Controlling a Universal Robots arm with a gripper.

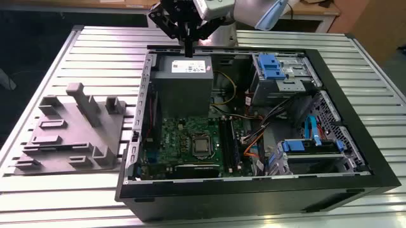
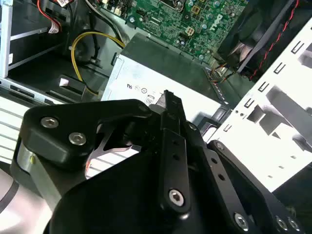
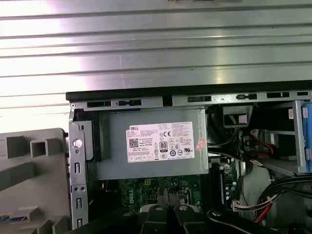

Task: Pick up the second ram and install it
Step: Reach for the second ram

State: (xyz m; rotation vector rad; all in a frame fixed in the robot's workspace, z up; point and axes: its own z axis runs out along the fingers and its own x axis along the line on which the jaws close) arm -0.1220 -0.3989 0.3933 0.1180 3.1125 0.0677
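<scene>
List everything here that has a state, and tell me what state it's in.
computer case: on its side, panel off, inside exposed
power supply: mounted in the case
processor socket: uncovered, no cooler fitted
end effector: shut, hovering by the power supply

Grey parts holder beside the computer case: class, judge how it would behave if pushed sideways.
The grey parts holder looks like rigid moulded plastic, so probably stiff. Its broad flat base suggests it would slide on the slatted metal table rather than tip. Its hollow pockets hint it is light for its size.
</scene>
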